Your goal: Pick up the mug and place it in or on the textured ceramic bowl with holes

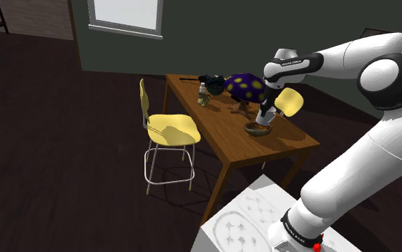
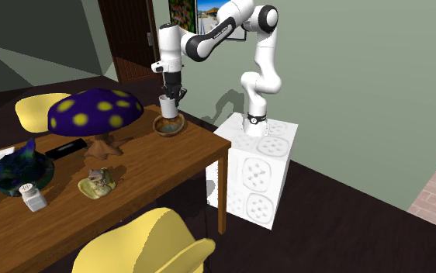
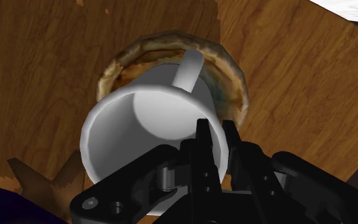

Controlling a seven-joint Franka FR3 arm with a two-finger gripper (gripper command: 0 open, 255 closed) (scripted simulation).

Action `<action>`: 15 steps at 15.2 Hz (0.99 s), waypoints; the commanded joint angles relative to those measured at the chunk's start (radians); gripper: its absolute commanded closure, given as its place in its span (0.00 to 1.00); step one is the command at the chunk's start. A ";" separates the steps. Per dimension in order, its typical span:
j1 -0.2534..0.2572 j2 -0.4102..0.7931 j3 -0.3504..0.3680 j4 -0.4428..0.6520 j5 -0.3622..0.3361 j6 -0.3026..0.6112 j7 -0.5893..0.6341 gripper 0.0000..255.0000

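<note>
**Mug over bowl: tip-out risk**

Gripper clenched on the white mug, pinching one wall at the rim. Mug hangs just over the brown bowl; contact, I cannot tell. Looks off-centre. I judge a release could catch the bowl's rim and topple it onto the table. Mushroom ornament at bowl's 9 o'clock, second exterior view.

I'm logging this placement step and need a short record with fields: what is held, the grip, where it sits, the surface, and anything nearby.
held: white mug
gripper: fingers clasp the mug's wall, one inside and one outside
position: over the brown bowl; cannot tell whether they touch
surface: wooden table
nearby: purple, yellow-spotted mushroom figure
</note>
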 commanded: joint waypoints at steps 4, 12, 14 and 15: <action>0.000 0.000 0.000 0.000 0.000 0.000 0.000 0.00; 0.007 -0.029 0.011 0.098 -0.002 -0.127 0.003 0.00; 0.007 -0.029 0.011 0.098 -0.002 -0.127 0.003 0.00; 0.007 -0.029 0.011 0.098 -0.002 -0.127 0.003 0.00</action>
